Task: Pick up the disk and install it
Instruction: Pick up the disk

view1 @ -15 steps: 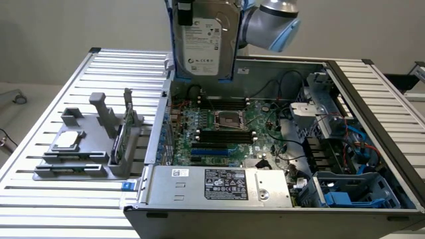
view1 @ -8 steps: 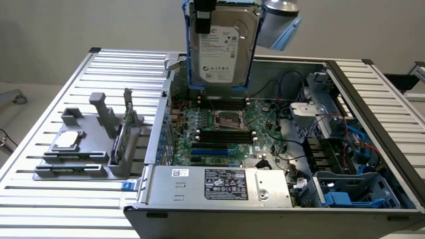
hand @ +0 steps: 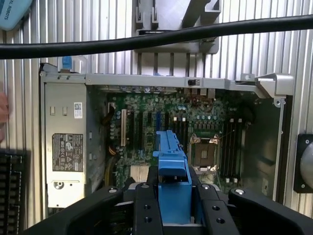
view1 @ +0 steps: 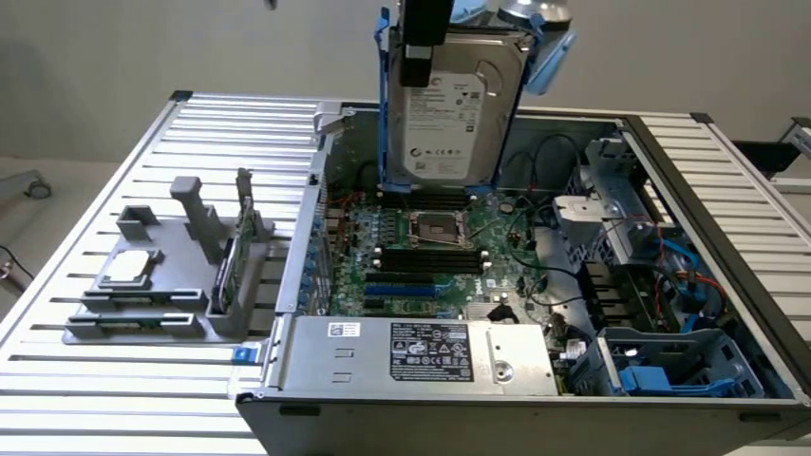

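Observation:
The disk (view1: pixel 450 104), a silver-grey drive with a pale label and blue side rails, hangs upright above the far part of the open computer case (view1: pixel 716 237). My gripper (view1: pixel 424 33) is shut on its top end. In the wrist view the black fingers (hand: pixel 146 208) clamp the disk's blue handle (hand: pixel 172 164) from both sides, with my gripper (hand: pixel 175 208) looking down onto the motherboard (hand: pixel 146 122).
A drive bay with another blue carrier (view1: pixel 652 380) sits in the case's near corner on the exterior view's right. The power supply (view1: pixel 419 351) fills the case's near side. A grey fixture (view1: pixel 171 285) with a small silver chip (view1: pixel 133 269) stands left of the case. A black cable (hand: pixel 156 36) crosses the wrist view.

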Controlling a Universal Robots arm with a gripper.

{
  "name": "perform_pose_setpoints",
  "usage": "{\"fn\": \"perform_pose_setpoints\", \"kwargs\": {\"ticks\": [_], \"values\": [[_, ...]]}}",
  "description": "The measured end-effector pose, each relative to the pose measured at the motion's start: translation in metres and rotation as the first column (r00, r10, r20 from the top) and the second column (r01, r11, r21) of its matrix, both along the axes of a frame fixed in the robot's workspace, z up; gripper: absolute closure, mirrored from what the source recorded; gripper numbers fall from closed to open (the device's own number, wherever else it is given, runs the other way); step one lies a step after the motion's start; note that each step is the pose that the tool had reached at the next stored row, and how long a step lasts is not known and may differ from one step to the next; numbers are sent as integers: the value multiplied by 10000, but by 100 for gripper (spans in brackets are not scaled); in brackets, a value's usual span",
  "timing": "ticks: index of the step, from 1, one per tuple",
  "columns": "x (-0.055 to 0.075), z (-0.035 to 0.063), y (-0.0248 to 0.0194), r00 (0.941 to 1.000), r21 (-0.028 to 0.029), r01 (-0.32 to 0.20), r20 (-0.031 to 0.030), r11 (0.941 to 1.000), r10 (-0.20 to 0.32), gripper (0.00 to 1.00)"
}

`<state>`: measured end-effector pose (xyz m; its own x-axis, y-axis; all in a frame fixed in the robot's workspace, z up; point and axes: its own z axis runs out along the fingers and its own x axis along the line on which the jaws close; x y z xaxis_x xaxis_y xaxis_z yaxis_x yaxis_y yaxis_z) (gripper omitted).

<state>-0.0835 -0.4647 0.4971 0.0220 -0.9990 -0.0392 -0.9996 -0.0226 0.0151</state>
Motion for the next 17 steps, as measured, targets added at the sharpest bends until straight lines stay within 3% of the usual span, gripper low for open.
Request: {"fn": "perform_pose_setpoints", "kwargs": {"ticks": [8,17], "values": [[113,-46,-279,10000,-2,1,0,10000,-1,67],[371,-109,-514,10000,-4,1,0,10000,-1,67]]}}
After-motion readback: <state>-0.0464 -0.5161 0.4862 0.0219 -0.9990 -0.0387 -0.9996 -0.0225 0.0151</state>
